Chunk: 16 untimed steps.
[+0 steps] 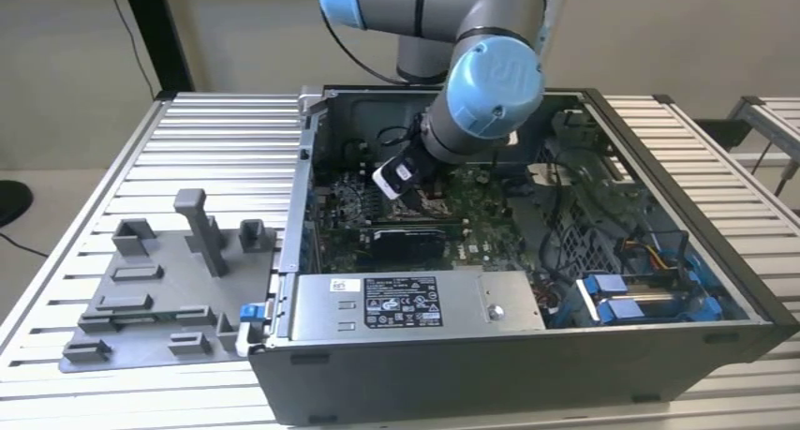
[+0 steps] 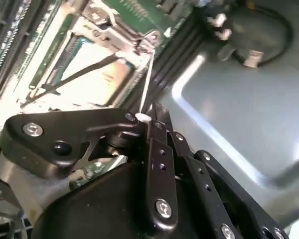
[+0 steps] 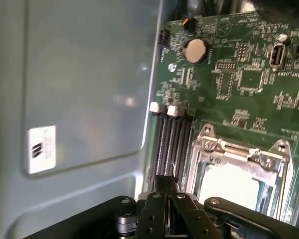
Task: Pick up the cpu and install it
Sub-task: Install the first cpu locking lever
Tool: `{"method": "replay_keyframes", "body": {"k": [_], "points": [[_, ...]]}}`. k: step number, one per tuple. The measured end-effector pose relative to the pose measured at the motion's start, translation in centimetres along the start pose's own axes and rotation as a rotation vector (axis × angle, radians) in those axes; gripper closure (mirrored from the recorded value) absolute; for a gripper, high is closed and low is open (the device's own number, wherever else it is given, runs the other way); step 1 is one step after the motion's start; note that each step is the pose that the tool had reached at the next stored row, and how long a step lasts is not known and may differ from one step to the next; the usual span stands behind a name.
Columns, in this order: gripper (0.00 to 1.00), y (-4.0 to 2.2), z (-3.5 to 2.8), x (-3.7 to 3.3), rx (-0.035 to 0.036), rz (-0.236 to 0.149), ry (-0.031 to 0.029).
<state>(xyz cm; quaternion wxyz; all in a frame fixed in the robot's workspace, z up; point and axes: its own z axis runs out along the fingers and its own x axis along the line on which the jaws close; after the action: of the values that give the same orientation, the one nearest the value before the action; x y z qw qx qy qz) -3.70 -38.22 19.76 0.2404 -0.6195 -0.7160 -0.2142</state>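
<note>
On the exterior view's left, a grey fixture (image 1: pixel 163 289) lies on the slatted table (image 1: pixel 75 168), at about 9 o'clock from the open case (image 1: pixel 500 374). Along the case's near edge, at 6 o'clock from the arm (image 1: pixel 494 83), sits the power supply (image 1: pixel 413 303) with its white label. The arm reaches down into the middle of the case, with the gripper (image 1: pixel 419 194) low over the motherboard (image 1: pixel 481 205). A blue drive cage (image 1: pixel 638 294) is at about 4 o'clock from it. In the first wrist view the gripper (image 3: pixel 167 186) hangs just beside the memory slots (image 3: pixel 172 144) and the socket frame (image 3: pixel 239 149). The cpu (image 3: pixel 234 186) shows as a pale, bright square lying flat inside that frame. A coin cell (image 3: pixel 195 51) sits farther off on the board. In the second wrist view the cpu (image 2: pixel 87 79) again lies within the frame (image 2: pixel 114 25). The gripper (image 2: pixel 148 118) has its fingers drawn together, and a thin pale rod (image 2: pixel 147 84) runs from the frame's corner to their tips. I cannot tell whether they pinch it.
</note>
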Motion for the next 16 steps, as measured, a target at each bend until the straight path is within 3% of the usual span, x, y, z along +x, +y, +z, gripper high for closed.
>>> {"method": "replay_keyframes", "body": {"k": [4, 8, 12, 13, 16], "points": [[1.0, -0.66, -0.73, 0.6, 0.0002, 0.0, -0.0017], [1.0, -1.15, -1.02, 0.74, 0.0013, 0.001, -0.0116], [1.0, -1.23, -1.84, 1.32, 0.0022, 0.001, -0.018], [1.0, -1.25, -1.87, 1.31, 0.0027, 0.002, -0.0239], [1.0, -1.29, -1.88, 1.32, 0.0092, 0.006, -0.0776]]}}
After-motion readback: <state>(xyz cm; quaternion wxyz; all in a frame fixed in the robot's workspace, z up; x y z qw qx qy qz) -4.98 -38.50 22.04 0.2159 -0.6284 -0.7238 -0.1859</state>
